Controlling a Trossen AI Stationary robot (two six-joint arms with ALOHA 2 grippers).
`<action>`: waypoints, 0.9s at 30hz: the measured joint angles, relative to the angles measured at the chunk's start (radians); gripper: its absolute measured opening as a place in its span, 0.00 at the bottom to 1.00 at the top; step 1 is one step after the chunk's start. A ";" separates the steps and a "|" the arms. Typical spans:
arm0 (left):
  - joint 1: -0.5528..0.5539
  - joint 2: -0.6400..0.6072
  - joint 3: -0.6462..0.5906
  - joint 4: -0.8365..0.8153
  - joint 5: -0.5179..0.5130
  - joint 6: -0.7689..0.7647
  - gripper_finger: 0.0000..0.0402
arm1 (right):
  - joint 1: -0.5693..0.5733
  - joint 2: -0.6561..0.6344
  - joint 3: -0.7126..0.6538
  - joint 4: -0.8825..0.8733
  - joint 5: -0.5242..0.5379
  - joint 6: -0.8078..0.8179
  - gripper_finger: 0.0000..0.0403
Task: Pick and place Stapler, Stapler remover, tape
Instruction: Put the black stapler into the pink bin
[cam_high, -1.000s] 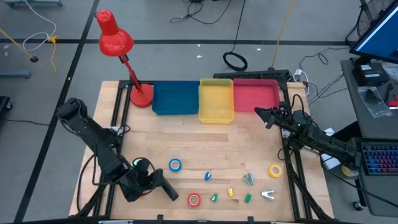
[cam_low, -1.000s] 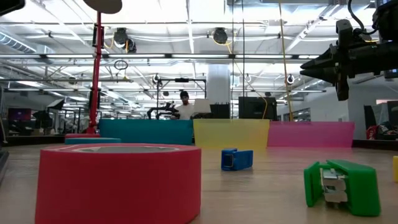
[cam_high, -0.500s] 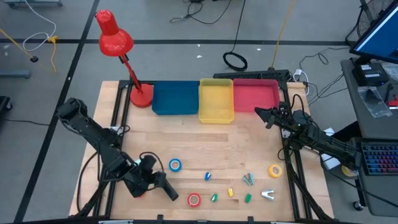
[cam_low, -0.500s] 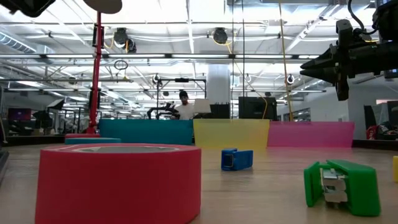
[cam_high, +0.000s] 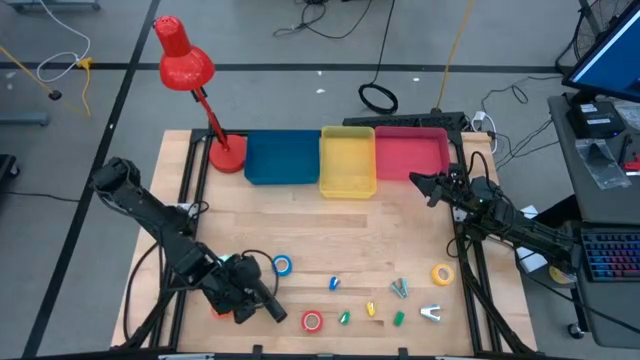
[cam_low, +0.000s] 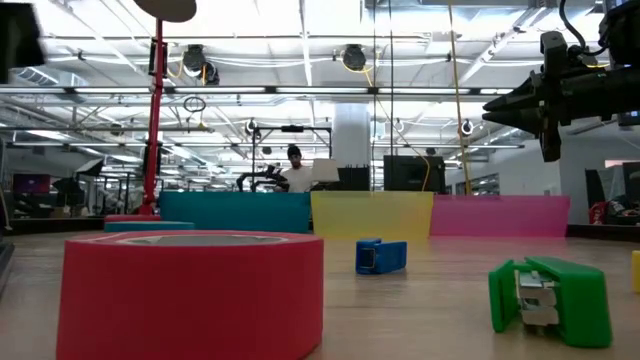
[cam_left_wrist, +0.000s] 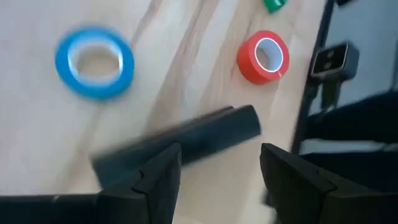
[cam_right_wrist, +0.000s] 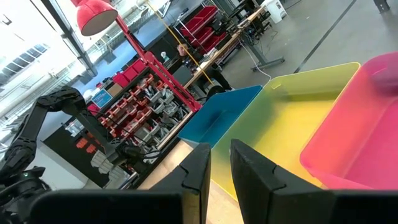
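Observation:
The black stapler (cam_high: 272, 309) (cam_left_wrist: 186, 140) lies flat near the table's near edge. My left gripper (cam_high: 252, 293) (cam_left_wrist: 221, 180) is open just left of it, its fingers well above the stapler, touching nothing I can see. The blue tape (cam_high: 282, 265) (cam_left_wrist: 94, 61), red tape (cam_high: 312, 321) (cam_left_wrist: 263, 56) (cam_low: 190, 290) and yellow tape (cam_high: 442, 274) lie flat. A red-orange thing (cam_high: 217, 309) peeks from under the left arm. The silver staple remover (cam_high: 431, 313) lies near right. My right gripper (cam_high: 422, 185) (cam_low: 495, 108) (cam_right_wrist: 219, 171) hovers shut beside the red bin.
Blue bin (cam_high: 282, 157), yellow bin (cam_high: 348, 160) and red bin (cam_high: 412, 152) line the far edge, with a red desk lamp (cam_high: 185, 65) at far left. Small coloured clips (cam_high: 370, 309) lie scattered between the red tape and the remover. The table's middle is bare wood (cam_high: 330, 225).
My left gripper has mostly turned in place, staying open. The stapler and the tape rolls have stayed where they were.

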 joint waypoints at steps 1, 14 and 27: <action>0.006 0.000 0.000 0.000 -0.010 0.074 0.54 | 0.000 0.000 0.000 0.000 0.000 0.000 0.14; 0.037 0.000 0.000 -0.078 0.015 0.854 0.54 | 0.000 0.000 0.000 0.000 0.000 0.002 0.14; 0.042 0.036 -0.001 -0.127 0.065 0.997 0.54 | 0.000 0.000 0.000 0.000 0.000 0.002 0.14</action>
